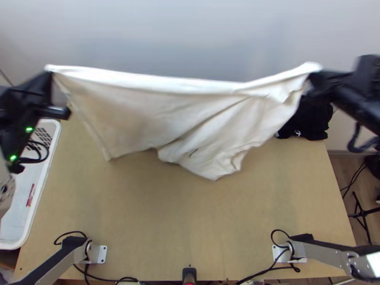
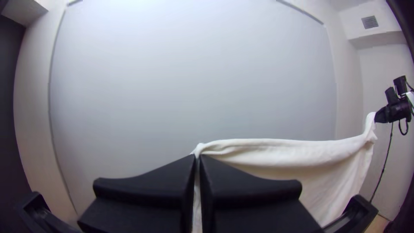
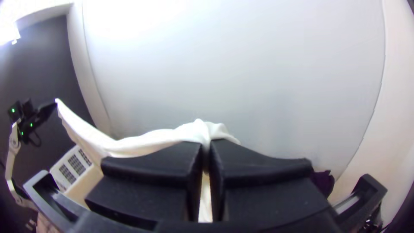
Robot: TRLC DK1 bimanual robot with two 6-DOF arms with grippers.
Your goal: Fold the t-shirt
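And here's the rm: a big pale grey panel (image 2: 194,77) fills most of the far side, w/ white wall (image 2: 377,77) round it and a dark wall (image 3: 39,60) off to L. In front of it, the light wooden worktop (image 1: 190,218), its near part bare btwn the arm bases, w/ blk cables (image 1: 102,279) along the near edge. Wood floor (image 1: 339,164) shows past the R side.

Centre stage, the white t-shirt (image 1: 142,109): it hangs up over the far part of the worktop, strung out side to side, top edge thick and sagging a bit, loose folds running down toward the mid. Can't tell if its lowest bit touches wood.

On L, a white basket (image 1: 16,223) w/ slotted side sits by the worktop's edge. Far R corner has a blk cloth (image 1: 313,118), bunched, partly behind the shirt. A thin blk stand (image 1: 362,213) is on the floor, R side.

Now the tools! L tool (image 1: 50,73) is clamped on one top corner; its wrist view has the fingers (image 2: 168,185) pressed tog. w/ fabric btwn. R tool (image 1: 317,77), same deal: clamped on the opp. top end. Small stuff: a wall vent (image 2: 370,22), up high, and a tiny dark mark (image 1: 193,153) low on the shirt.
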